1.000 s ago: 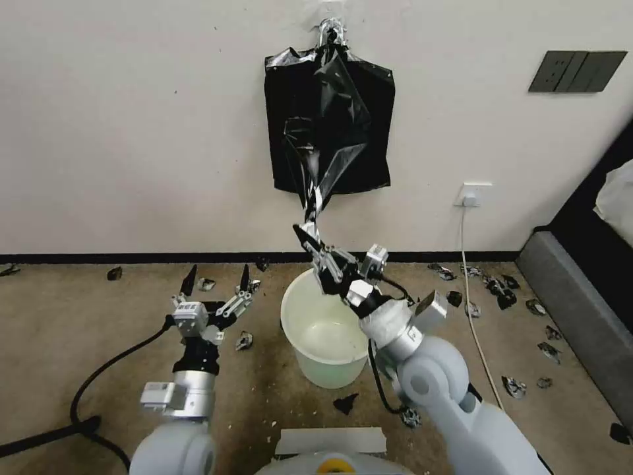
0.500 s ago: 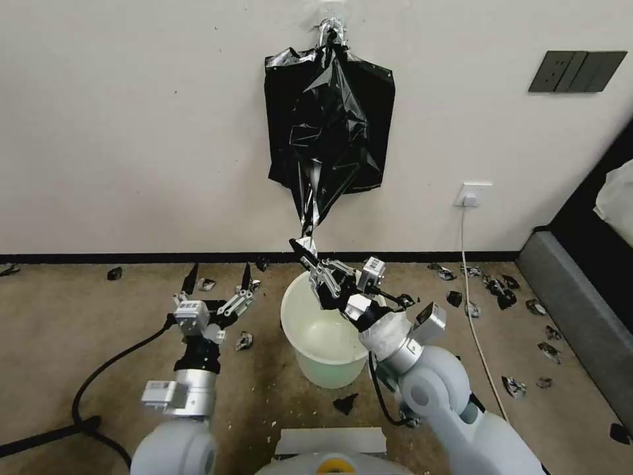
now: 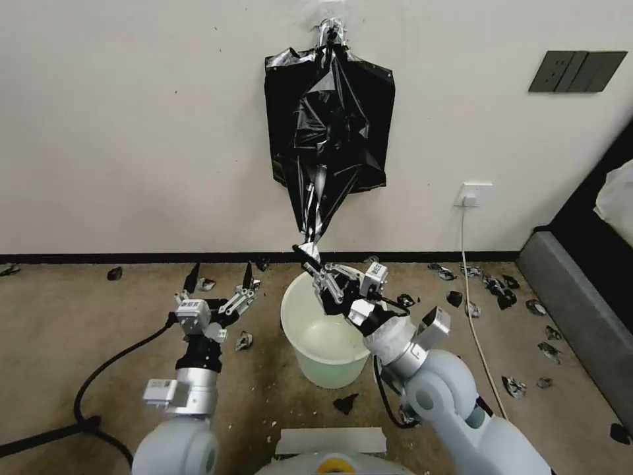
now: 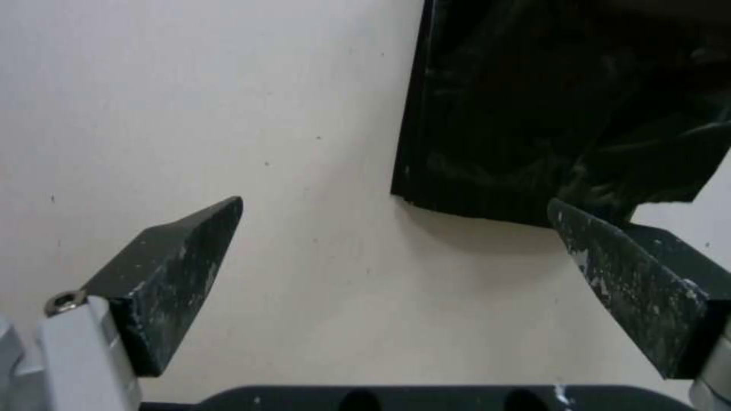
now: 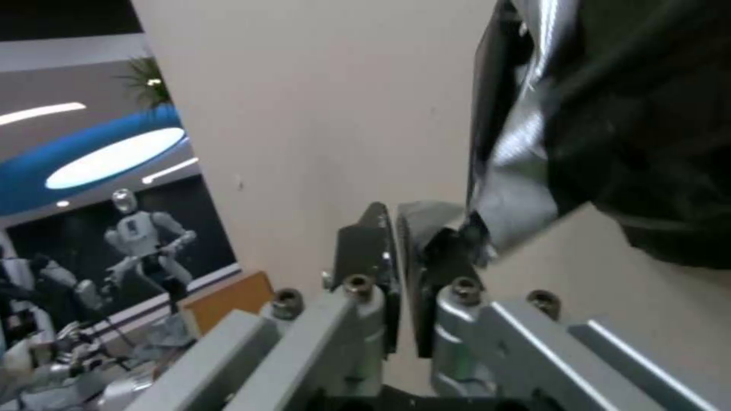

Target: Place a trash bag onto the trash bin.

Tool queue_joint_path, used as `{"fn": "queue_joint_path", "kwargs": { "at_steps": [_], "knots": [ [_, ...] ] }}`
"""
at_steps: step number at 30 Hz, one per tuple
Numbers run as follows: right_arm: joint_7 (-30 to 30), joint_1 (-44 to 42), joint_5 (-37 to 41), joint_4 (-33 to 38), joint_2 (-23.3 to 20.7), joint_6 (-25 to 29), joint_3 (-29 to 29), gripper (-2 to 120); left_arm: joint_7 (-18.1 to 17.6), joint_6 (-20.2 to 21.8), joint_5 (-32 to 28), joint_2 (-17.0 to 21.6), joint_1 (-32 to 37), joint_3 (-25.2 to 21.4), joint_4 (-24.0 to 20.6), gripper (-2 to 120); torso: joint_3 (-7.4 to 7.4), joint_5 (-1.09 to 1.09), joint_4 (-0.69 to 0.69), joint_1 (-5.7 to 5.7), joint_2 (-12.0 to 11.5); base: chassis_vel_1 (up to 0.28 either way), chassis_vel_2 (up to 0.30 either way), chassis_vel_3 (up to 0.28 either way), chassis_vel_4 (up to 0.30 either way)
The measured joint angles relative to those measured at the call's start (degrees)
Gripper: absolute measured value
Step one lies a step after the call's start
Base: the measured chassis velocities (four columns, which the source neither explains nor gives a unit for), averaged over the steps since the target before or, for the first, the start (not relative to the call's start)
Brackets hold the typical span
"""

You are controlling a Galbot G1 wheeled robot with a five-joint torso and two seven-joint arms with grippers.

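Observation:
The trash bag is a crinkled glossy black sheet hanging from the hook on the wall, in front of the flat black bag pack. It narrows to a twisted tail, and my right gripper is shut on that tail just above the far rim of the trash bin. In the right wrist view the jaws of the right gripper pinch the trash bag. My left gripper stands open to the left of the bin, fingers pointing up. The left wrist view shows the left gripper with nothing in it, facing the bag pack.
Small black scraps litter the brown floor around the bin and along the skirting. A white cable drops from the wall socket. A grey furniture edge stands at the right. A thick black cable trails at the left.
My right gripper has drawn the bag's tail a little lower towards the bin, and the bag now hangs longer and tauter. The left arm has stayed put.

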Motion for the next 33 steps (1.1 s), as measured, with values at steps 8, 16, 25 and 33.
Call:
{"fn": "queue_joint_path", "kwargs": {
  "at_steps": [8,16,25,33],
  "knots": [
    [7.32,-2.42,-6.77,2.90,-1.41,-1.93,3.08,37,-0.04,0.04,0.00,-0.02,-0.22,0.41,0.12,100,0.00,0.00,0.00,0.00,0.00,0.000,0.000,0.000,0.000],
    [11.57,-7.04,-13.85,5.02,-2.41,-2.86,7.14,65,-0.07,0.16,0.01,-0.05,-0.49,0.63,0.32,100,0.00,0.00,0.00,0.00,0.00,0.000,0.000,0.000,0.000],
    [17.32,-10.63,-21.09,7.33,-2.74,-4.51,11.47,98,-0.10,0.25,0.08,0.01,-0.39,0.64,0.31,100,0.00,0.01,0.00,0.00,0.00,0.000,0.000,0.000,0.000],
    [23.61,-7.02,-28.05,9.84,-5.34,-7.88,12.38,100,-0.14,0.34,0.24,-0.06,-0.40,0.85,0.55,100,0.00,0.01,0.00,0.00,0.00,0.000,0.000,0.000,0.000]
  ]
}}
